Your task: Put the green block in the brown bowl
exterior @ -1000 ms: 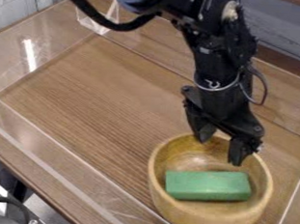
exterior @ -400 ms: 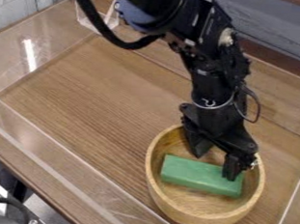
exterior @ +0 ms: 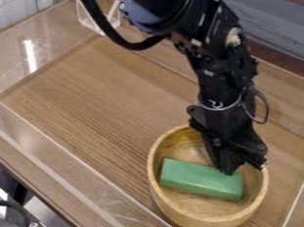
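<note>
The green block [exterior: 197, 178] lies flat inside the brown bowl [exterior: 166, 199], a tan wooden bowl at the lower right of the camera view. My gripper [exterior: 230, 162] reaches steeply down into the bowl from a black arm. Its dark fingers are drawn together into one narrow wedge. Their tips rest at the block's far right edge. I cannot tell whether the tips pinch the block or only touch it. The arm hides the bowl's far rim behind the gripper.
The bowl stands on a wood-grain tabletop [exterior: 103, 92] enclosed by low clear plastic walls [exterior: 36, 137]. The bowl sits close to the right and front walls. Bare tabletop stretches to the left and behind the bowl.
The gripper's fingers stood spread above the bowl and now are drawn together lower inside it. The block has shifted a little left and turned slightly.
</note>
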